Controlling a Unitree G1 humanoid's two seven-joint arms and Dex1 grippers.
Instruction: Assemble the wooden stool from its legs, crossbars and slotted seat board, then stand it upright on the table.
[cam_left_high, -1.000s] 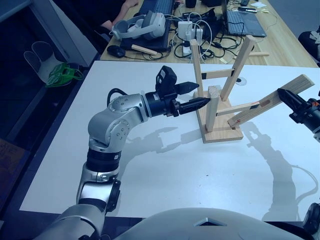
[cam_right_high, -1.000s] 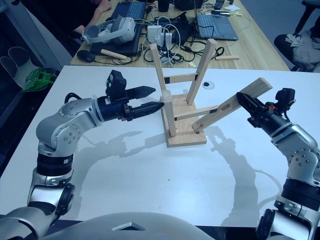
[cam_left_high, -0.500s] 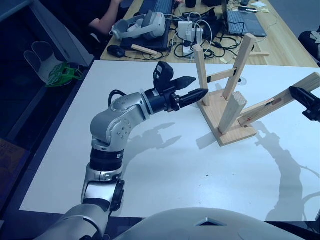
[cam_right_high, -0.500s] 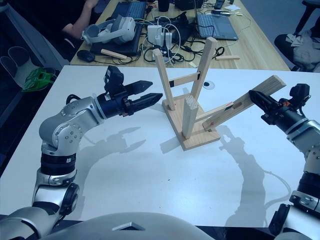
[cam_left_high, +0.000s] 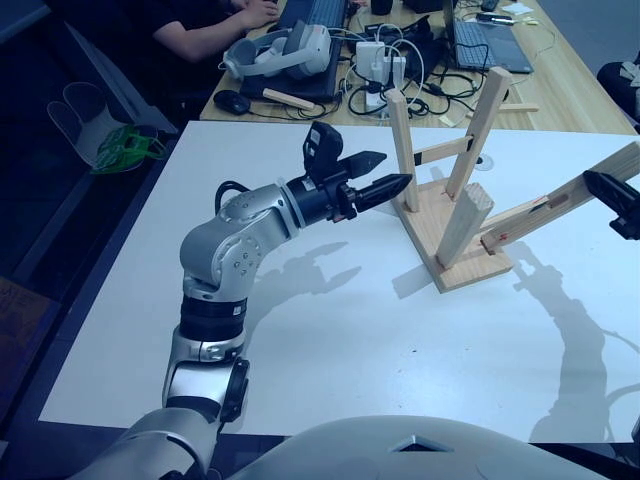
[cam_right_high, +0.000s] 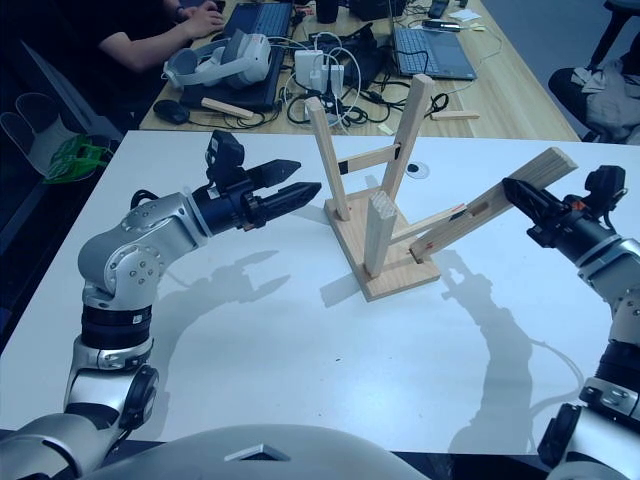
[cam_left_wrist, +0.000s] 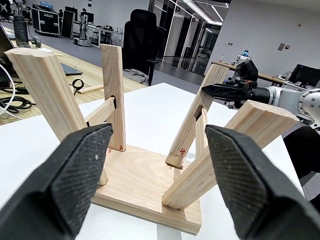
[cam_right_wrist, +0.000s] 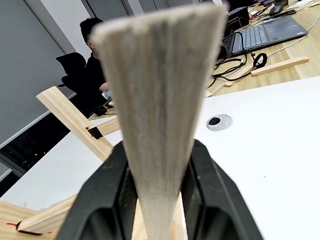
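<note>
The wooden stool lies upside down, its seat board (cam_left_high: 432, 215) flat on the white table and its legs pointing up. Crossbars (cam_left_high: 442, 150) link the legs. My right gripper (cam_left_high: 602, 187) is shut on the top end of the slanted right leg (cam_left_high: 560, 193), whose grain end (cam_right_wrist: 160, 95) sits between the black fingers (cam_right_wrist: 102, 200). My left gripper (cam_left_high: 385, 173) hovers open just left of the far-left leg (cam_left_high: 402, 140), with nothing between its pads (cam_left_wrist: 82, 172). The stool's legs (cam_left_wrist: 114, 95) stand right in front of it.
A desk behind the table holds laptops, a headset (cam_left_high: 280, 50), cables and loose wooden pieces (cam_left_high: 290, 98). A cable hole (cam_right_high: 417, 170) sits in the table behind the stool. A green object (cam_left_high: 125, 148) lies off the table's left edge. The near half of the table is bare.
The stool slid right and turned as my right gripper pulled its leg rightward. My left gripper came away from the near leg at the same height, staying open.
</note>
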